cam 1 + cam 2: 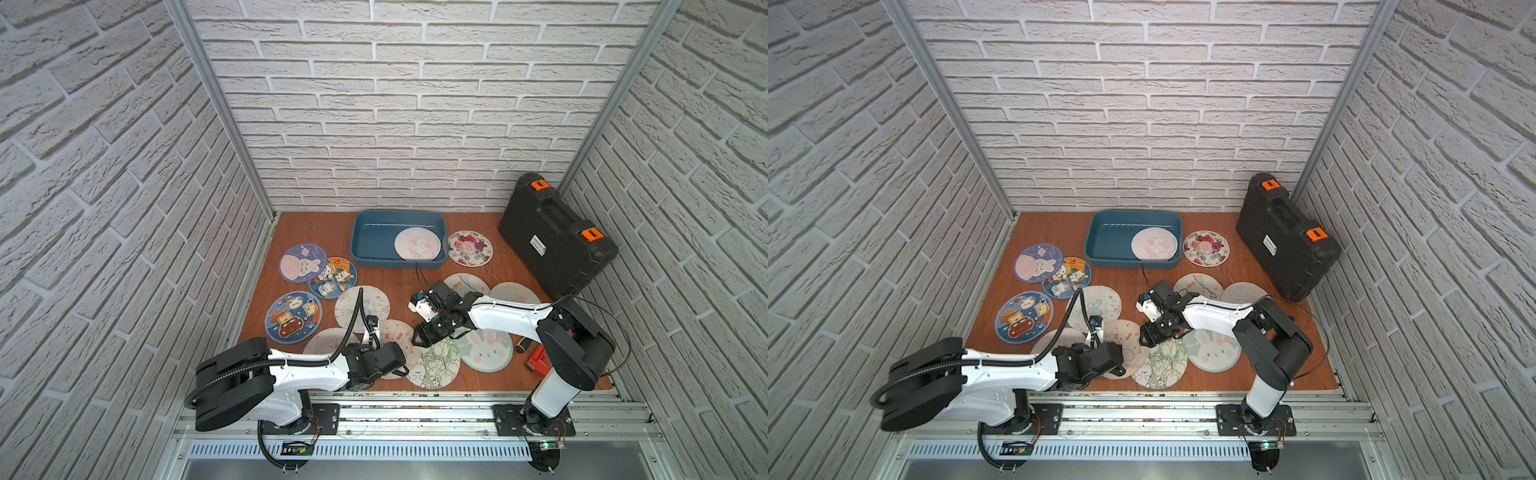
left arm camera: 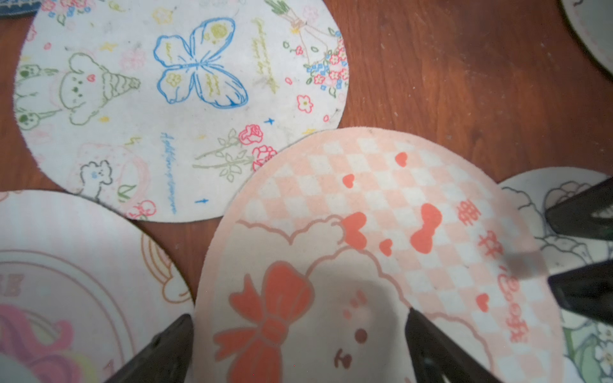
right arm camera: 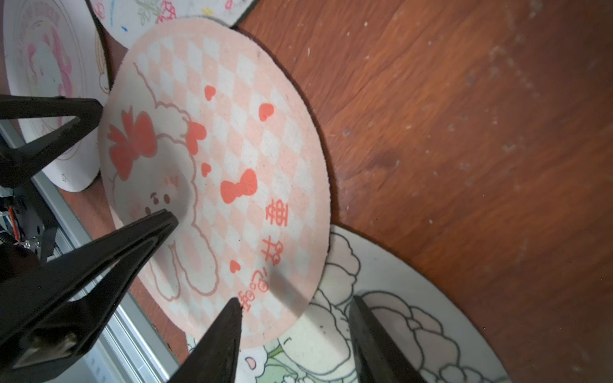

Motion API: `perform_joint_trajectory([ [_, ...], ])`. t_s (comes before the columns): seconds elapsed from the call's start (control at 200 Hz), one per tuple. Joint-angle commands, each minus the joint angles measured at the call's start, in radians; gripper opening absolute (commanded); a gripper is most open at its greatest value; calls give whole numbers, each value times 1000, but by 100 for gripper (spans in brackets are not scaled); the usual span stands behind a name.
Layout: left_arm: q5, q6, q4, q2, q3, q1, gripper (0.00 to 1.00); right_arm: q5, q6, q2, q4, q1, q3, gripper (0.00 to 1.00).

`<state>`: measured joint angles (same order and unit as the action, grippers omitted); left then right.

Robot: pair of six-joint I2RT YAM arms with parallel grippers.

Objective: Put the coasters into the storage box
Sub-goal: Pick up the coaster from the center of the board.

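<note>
The teal storage box (image 1: 374, 245) stands at the back with one pink coaster (image 1: 417, 244) lying in it. Several more coasters lie spread on the wooden floor. A pink checked bunny coaster (image 2: 365, 205) (image 3: 232, 132) lies near the front, its edge overlapping a green floral coaster (image 3: 414, 318). My left gripper (image 2: 300, 318) is open, its fingers low over the pink checked coaster on either side of the bunny's face. My right gripper (image 3: 296, 300) is half open, closing, and straddles that coaster's edge. One fingertip is over the pink mat, the other over the floral one.
A butterfly coaster (image 2: 185, 99) and three blue ones (image 1: 293, 316) lie to the left. A roses coaster (image 1: 470, 248) lies right of the box. A black case with orange latches (image 1: 557, 237) leans at the back right. An orange tool (image 1: 540, 357) lies by the right arm.
</note>
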<state>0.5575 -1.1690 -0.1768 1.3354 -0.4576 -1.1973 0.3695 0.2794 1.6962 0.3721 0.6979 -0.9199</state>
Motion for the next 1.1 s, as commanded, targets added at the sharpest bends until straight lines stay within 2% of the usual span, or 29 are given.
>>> perform_joint_trajectory([
  [0.0,-48,-11,74,35,13,-4,98,34,15,27,-30,18,0,52],
  [0.51,-59,-12,105,74,13,-4,98,113,43,93,-98,41,-20,43],
  [0.605,-59,-11,106,74,13,-5,98,115,43,100,-97,43,-31,37],
  [0.82,-55,-10,98,66,14,-4,98,105,40,94,-85,45,-50,7],
  [1.095,27,43,13,-2,-19,-4,98,48,9,52,-9,43,-156,6],
])
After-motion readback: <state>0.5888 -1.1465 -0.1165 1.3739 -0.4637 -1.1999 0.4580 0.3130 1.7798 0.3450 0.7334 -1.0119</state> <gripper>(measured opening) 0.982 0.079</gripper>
